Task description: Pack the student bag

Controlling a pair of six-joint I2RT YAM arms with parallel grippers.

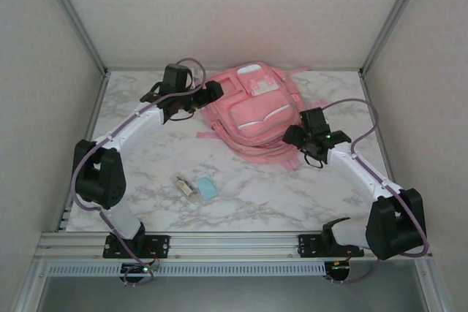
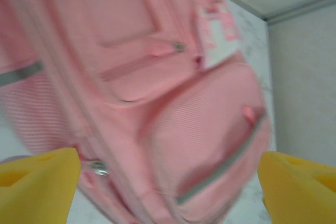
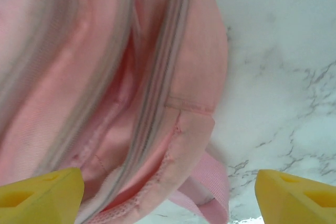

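Observation:
The student bag, a large pink backpack with front zip pockets and a white strip, lies flat at the back middle of the marble table. My left gripper hovers at the bag's left edge. In the left wrist view its yellow fingers stand wide apart over the blurred front pockets, so it is open and holds nothing. My right gripper is at the bag's near right corner. It too is open, its yellow fingertips spread over a grey zip seam and a pink strap.
A small clear-and-tan object and a light blue flat item lie side by side on the table in front of the bag. Metal frame posts and walls close in the table on both sides and at the back.

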